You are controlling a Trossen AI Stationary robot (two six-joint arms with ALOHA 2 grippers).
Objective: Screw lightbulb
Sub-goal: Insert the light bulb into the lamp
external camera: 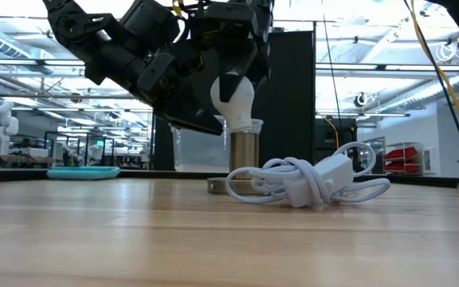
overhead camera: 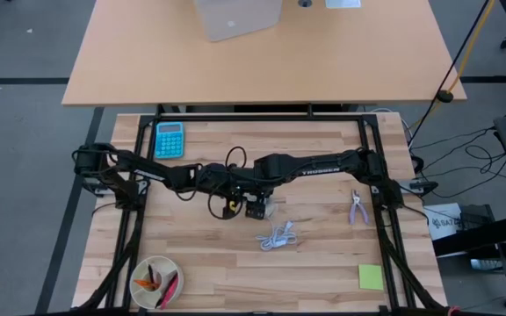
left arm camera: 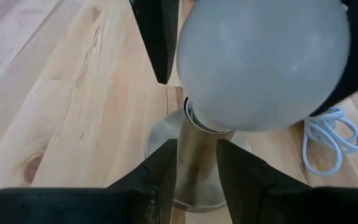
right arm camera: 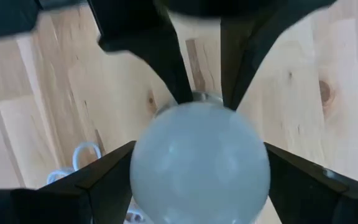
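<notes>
The white frosted lightbulb [external camera: 233,96] stands upright on the brass socket [external camera: 245,153] at the table's middle, its globe up. The socket's round foot [left arm camera: 160,140] rests on the wood. My right gripper [right arm camera: 197,186] comes from above and is shut on the globe [right arm camera: 197,158]. My left gripper [left arm camera: 196,168] reaches in from the table's left and is shut on the socket's stem just below the bulb. In the high view both grippers [overhead camera: 251,204] crowd over the bulb and hide most of it. My left gripper pinches the socket's upright stem [left arm camera: 197,155] between its two fingers, close under the bulb. The fingers slant down from the table's left and lie across the stem. The socket stands upright on its foot on the table. My right gripper pinches the bulb's globe between its two fingers, one finger [right arm camera: 101,180] on each side of its widest part [right arm camera: 143,177]. The fingers come from above, pointing down. The bulb stands upright, its base in the socket.
A white coiled cable [overhead camera: 278,237] lies just near-right of the socket. Purple pliers [overhead camera: 356,207] lie to the right, a teal calculator [overhead camera: 169,139] at the far left, a bowl [overhead camera: 156,281] at the near left, and a green note [overhead camera: 370,277] at the near right.
</notes>
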